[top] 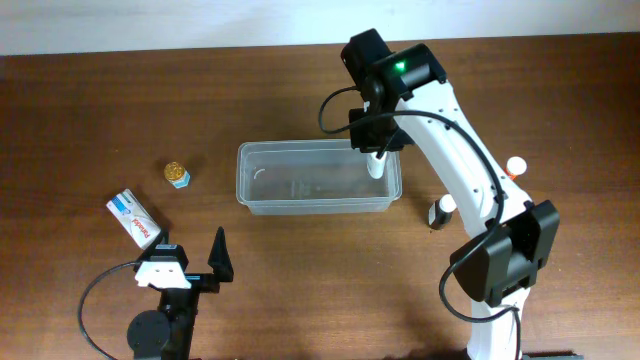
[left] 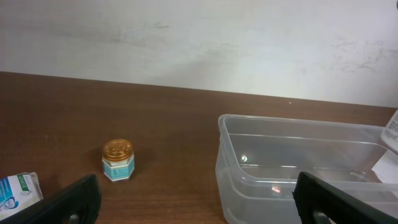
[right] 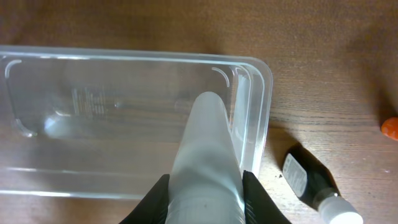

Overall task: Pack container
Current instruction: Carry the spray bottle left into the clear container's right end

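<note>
Midway between the table's (top: pixel 90 120) side edges, the clear rectangular plastic tub (top: pixel 300 207) looked light, flexible, best gripped at its rim; the right claw (right: pixel 205 193) clamped a whitish plastic bottle (right: pixel 205 140) over it, while the left claw (top: pixel 190 265) stood open.

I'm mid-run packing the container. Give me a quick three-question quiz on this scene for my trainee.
1. True or false: the gold-lidded jar stands on the table, outside the container.
2. What is the right gripper shut on? A. a white bottle B. a cardboard box C. nothing
3. Fill in: the left gripper has its jaws ____.

Key: 1 true; 2 A; 3 open.
</note>
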